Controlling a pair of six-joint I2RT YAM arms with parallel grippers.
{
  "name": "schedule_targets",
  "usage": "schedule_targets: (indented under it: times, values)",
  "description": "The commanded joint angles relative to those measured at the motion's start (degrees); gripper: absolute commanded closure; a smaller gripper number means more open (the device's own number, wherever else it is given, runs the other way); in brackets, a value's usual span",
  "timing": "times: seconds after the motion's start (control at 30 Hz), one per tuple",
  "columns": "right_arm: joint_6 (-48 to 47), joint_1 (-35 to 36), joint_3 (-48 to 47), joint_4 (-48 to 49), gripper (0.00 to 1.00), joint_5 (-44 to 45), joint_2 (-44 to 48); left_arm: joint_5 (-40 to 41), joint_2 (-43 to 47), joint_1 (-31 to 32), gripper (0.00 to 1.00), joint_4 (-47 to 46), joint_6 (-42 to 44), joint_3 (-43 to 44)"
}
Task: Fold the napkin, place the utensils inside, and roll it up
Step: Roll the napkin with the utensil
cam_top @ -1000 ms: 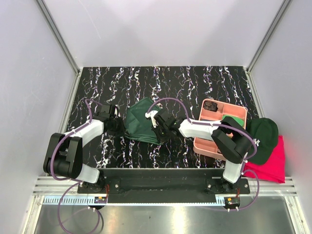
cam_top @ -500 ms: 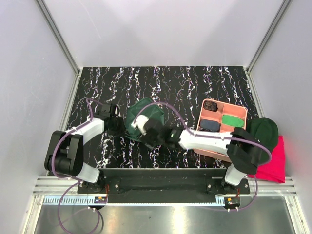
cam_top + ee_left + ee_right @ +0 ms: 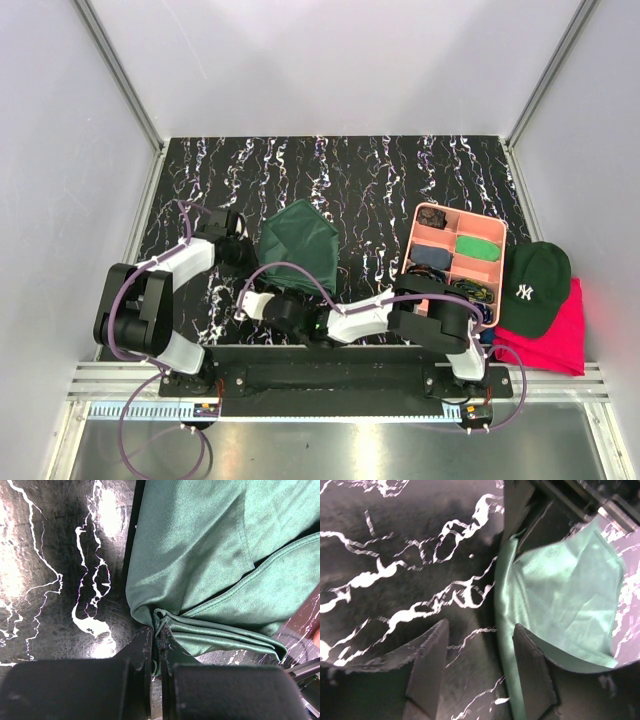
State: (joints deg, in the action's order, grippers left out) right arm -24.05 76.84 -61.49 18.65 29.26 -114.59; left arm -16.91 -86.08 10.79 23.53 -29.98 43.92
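Observation:
The dark green napkin (image 3: pixel 300 238) lies folded on the black marbled table, left of centre. My left gripper (image 3: pixel 243 252) is shut on its bunched left corner; in the left wrist view the napkin (image 3: pixel 210 555) spreads ahead and its hem sits pinched in the gripper (image 3: pixel 156 632). My right gripper (image 3: pixel 248 301) is low near the table's front edge, below the napkin, and stands open. In the right wrist view the gripper (image 3: pixel 480 652) has bare table and the napkin's edge between its fingers, with the napkin (image 3: pixel 565 605) against the right finger. I cannot make out the utensils; dark pieces (image 3: pixel 472 291) lie in the tray's near right compartment.
A pink compartment tray (image 3: pixel 418 216) stands at the right, holding a bright green swatch and dark items. A dark green cap (image 3: pixel 535 285) rests on a pink-red cloth (image 3: pixel 560 345) at the far right. White enclosure walls close in the table.
My right gripper let go of the napkin, opened, and swung toward the front left of the table. The napkin now lies folded flat. The left gripper kept its hold.

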Motion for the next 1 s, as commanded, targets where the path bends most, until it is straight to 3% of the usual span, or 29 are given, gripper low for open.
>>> schedule_targets:
  times: [0.0, 0.33, 0.5, 0.57, 0.73, 0.83, 0.97]
  values:
    - [-5.21, -0.02, -2.31, 7.45, 0.42, 4.49, -3.18, -0.41, 0.57, -0.33, 1.00, 0.90, 1.06, 1.69]
    - [-5.57, -2.65, -1.71, 6.57, 0.65, 5.55, -8.03, -0.41, 0.83, -0.33, 1.00, 0.73, 1.15, 1.52]
    - [-2.85, -3.62, -0.38, 2.19, 0.83, -4.09, -5.39, -1.20, 1.35, -0.33, 1.00, -0.06, 1.24, 1.43]
    - [-1.35, -4.58, -1.61, -2.80, 0.87, -9.44, -3.72, -0.76, 1.71, -0.33, 0.93, -0.41, 1.06, 1.34]
    - [4.53, -7.40, -4.86, -11.96, 1.00, -19.05, -0.64, 0.38, 4.25, -1.03, 0.58, -2.26, -0.08, 0.20]
    - [7.00, -9.16, -5.83, -16.61, 1.00, -23.97, 0.94, 1.17, 6.36, -2.08, 0.46, -4.10, -1.31, -1.38]
    - [9.19, -10.74, -8.55, -23.13, 1.00, -28.98, 1.73, 1.26, 8.64, -3.49, 0.44, -7.88, -3.94, -5.67]
